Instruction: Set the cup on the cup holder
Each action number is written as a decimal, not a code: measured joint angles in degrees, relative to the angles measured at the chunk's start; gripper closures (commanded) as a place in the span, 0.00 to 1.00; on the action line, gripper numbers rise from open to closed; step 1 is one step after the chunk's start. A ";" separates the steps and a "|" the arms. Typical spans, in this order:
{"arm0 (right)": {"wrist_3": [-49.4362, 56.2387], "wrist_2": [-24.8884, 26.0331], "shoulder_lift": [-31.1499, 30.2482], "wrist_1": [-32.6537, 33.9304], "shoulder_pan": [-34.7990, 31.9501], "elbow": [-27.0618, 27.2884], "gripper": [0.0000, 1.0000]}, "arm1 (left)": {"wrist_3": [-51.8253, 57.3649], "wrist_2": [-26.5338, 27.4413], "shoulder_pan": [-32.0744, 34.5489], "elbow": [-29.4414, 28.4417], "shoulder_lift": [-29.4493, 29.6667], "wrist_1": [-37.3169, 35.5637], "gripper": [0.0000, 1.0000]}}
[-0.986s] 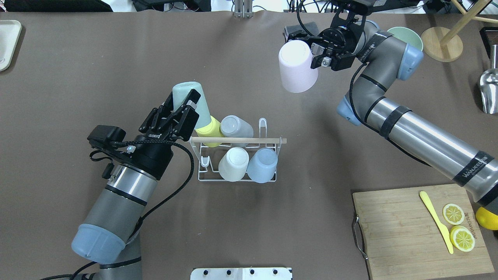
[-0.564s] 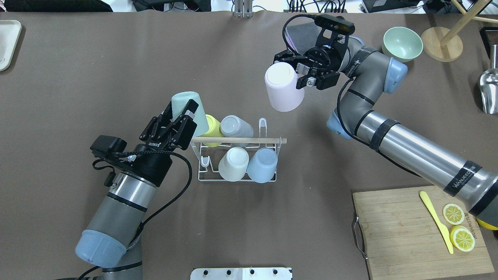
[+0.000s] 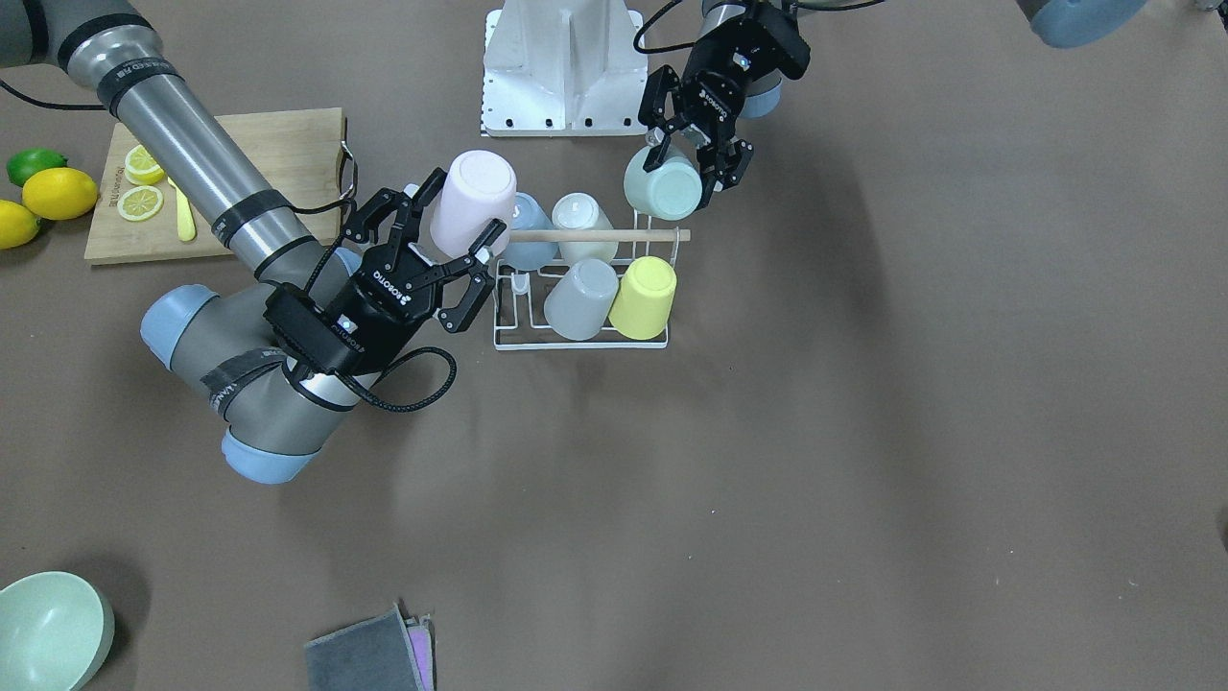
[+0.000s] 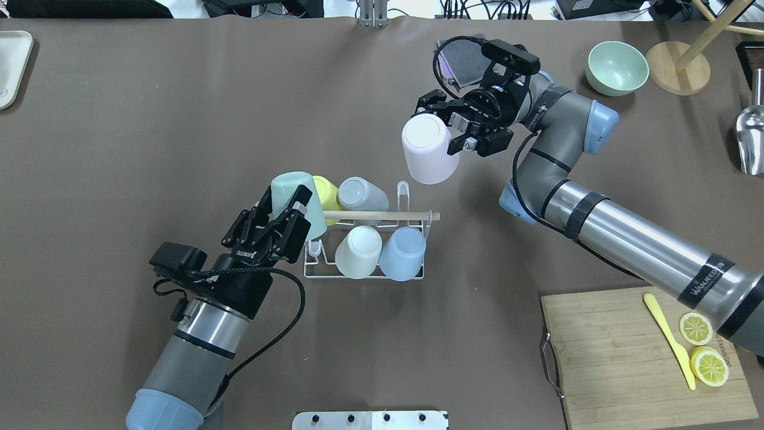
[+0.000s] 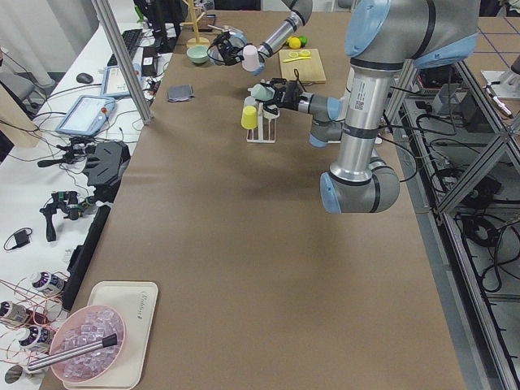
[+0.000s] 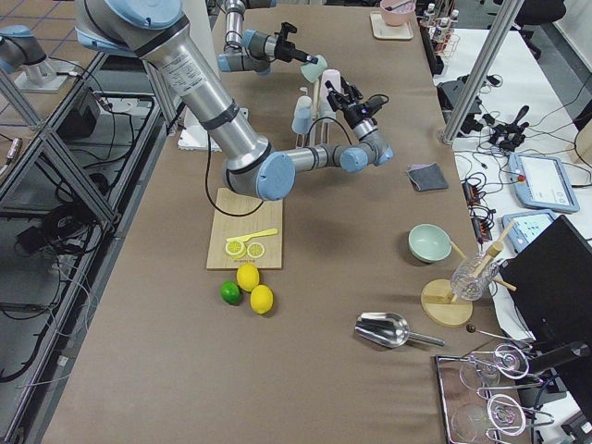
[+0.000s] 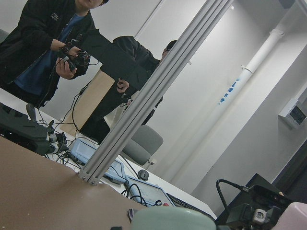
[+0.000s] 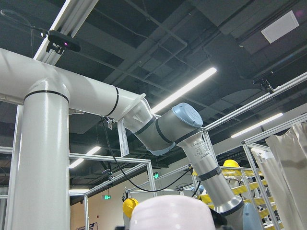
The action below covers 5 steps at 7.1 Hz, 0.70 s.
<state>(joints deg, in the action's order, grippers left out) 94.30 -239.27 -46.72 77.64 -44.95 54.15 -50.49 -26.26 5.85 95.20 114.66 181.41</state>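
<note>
The cup holder [image 4: 382, 215] is a white wire rack with a wooden rod handle; it also shows in the front view [image 3: 614, 235]. A yellow [image 4: 325, 190], a grey [image 4: 361, 194], a white [image 4: 358, 251] and a blue cup [image 4: 403, 254] sit upside down on it. My left gripper [image 4: 287, 210] is shut on a mint green cup [image 4: 293, 194], tilted over the rack's left end. My right gripper [image 4: 450, 124] is shut on a pink cup [image 4: 425, 149], bottom up, held above the table just behind the rack's back right prong [image 4: 404, 190].
A bamboo cutting board [image 4: 615, 358] with lemon slices and a yellow knife lies at the front right. A green bowl [image 4: 618, 67], a wooden stand [image 4: 677, 74], a metal scoop [image 4: 751, 137] and a grey cloth [image 4: 462, 57] are at the back right.
My left gripper has carried the mint cup back toward the robot, over the rack's left end. My right gripper has brought the pink cup left and closer to the rack.
</note>
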 measured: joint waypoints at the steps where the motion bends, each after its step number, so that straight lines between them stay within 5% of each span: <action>1: 2.68 -0.29 -0.05 -0.12 -0.22 0.13 0.78 | 0.48 0.76 -0.74 -0.04 0.09 0.00 0.89; 5: 6.89 -0.45 0.12 0.02 -0.89 -0.32 0.78 | 0.62 1.21 -1.23 -1.76 0.48 0.06 0.89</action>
<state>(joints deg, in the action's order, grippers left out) 101.18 -239.72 -46.60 77.66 -45.83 53.82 -49.87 -25.05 4.62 93.44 115.14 181.47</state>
